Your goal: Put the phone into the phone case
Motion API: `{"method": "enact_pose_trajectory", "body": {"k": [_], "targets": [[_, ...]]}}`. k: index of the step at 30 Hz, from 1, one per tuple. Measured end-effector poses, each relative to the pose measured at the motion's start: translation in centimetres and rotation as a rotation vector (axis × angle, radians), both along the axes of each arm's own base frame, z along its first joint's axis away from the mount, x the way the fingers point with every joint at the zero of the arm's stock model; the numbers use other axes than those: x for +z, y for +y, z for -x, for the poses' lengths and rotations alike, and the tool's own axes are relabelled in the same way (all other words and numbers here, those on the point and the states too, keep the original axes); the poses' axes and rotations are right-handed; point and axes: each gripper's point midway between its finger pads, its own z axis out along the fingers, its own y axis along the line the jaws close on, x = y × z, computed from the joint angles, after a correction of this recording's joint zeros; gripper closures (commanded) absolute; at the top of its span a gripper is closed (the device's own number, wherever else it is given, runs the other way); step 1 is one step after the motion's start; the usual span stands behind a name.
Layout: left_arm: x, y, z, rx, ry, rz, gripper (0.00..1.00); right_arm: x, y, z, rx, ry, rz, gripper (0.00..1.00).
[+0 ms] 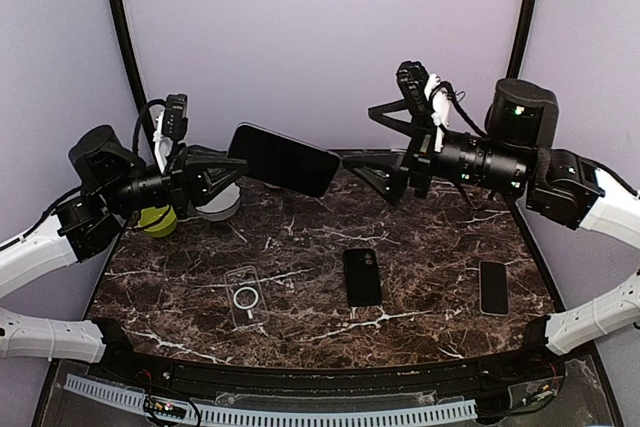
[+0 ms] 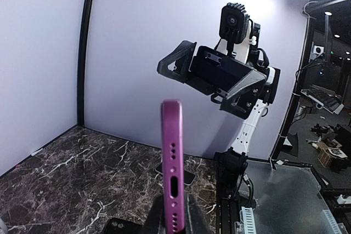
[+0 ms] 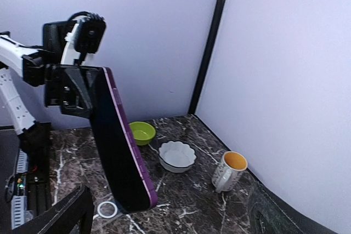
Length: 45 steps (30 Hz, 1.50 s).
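The left pincer (image 1: 215, 175) is clamped shut on one short end of the purple-edged phone (image 1: 283, 159) and holds it in the air above the far left part of the counter (image 1: 300, 237). The phone sticks out toward the middle, its dark face turned to the top camera. In the left wrist view its thin purple edge (image 2: 171, 157) stands upright between the fingers, with its port and small holes showing.

Below and behind that arm, a green bowl (image 1: 157, 219) and a white bowl (image 1: 218, 205) sit side by side near the back left corner. The right wrist view also shows a mug (image 3: 230, 171) with a yellow inside, standing near the white bowl.

The phone case (image 1: 245, 297) lies flat on the counter's near left part. It is clear, with a white ring on it, and nothing touches it. Just to its right, near the middle, lies a black phone (image 1: 362, 277).

The right pincer (image 1: 378, 145) hangs in the air facing the held phone, its jaws spread wide and empty, with a gap between it and the phone. A second black phone (image 1: 493, 287) lies flat at the near right.
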Motion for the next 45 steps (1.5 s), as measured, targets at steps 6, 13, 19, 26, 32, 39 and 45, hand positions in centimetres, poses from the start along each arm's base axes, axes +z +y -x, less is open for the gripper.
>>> {"method": "enact_pose_trajectory", "body": {"k": [6,13,19,26,32,39,45], "targets": [[1.5,0.1,1.6,-0.071,-0.045,0.021,1.0,-0.4,0.8,2.9,0.167,0.081,-0.002,0.12],[2.4,0.1,2.7,-0.124,-0.076,0.029,1.0,-2.0,4.3,3.6,0.295,0.199,0.094,0.12],[3.6,0.4,3.2,-0.134,-0.107,0.076,1.0,-2.6,3.1,4.8,0.319,0.211,0.069,0.18],[4.8,1.1,3.2,-0.114,-0.103,0.228,1.0,-0.7,4.4,5.0,0.378,0.216,-0.077,0.43],[5.7,0.9,3.4,-0.128,-0.105,0.278,1.0,0.6,5.6,5.2,0.436,0.23,-0.176,0.78],[5.6,0.3,3.6,-0.157,-0.092,0.292,1.0,1.2,6.1,5.5,0.478,0.231,-0.21,0.66],[5.5,-0.3,3.6,-0.18,-0.077,0.301,1.0,1.1,6.8,5.9,0.521,0.233,-0.209,0.52]]}}
